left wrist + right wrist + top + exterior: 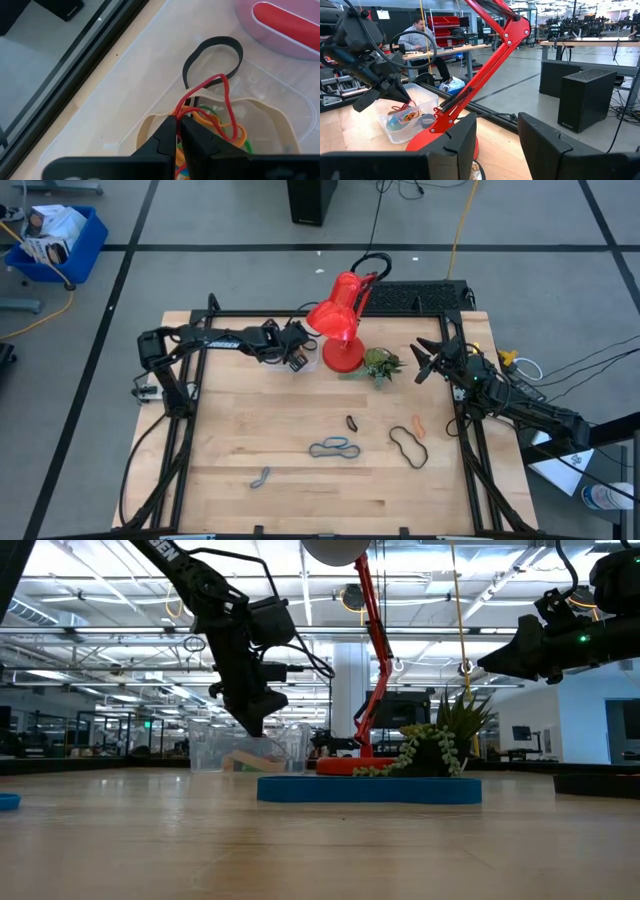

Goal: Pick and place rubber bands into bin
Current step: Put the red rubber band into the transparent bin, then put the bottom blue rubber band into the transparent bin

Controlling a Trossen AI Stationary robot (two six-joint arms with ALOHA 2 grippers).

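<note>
Rubber bands lie on the wooden table; a person sits beyond.

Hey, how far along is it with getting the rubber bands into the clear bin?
Partly done. Black, orange and tan rubber bands already lie in the bin. In hand: the left claw, over the bin, pinches a red band. Left: five bands on the table, a grey one, a blue-grey one, a small dark one, an orange one and a black loop. The right claw waits open by the table's right edge.
</note>
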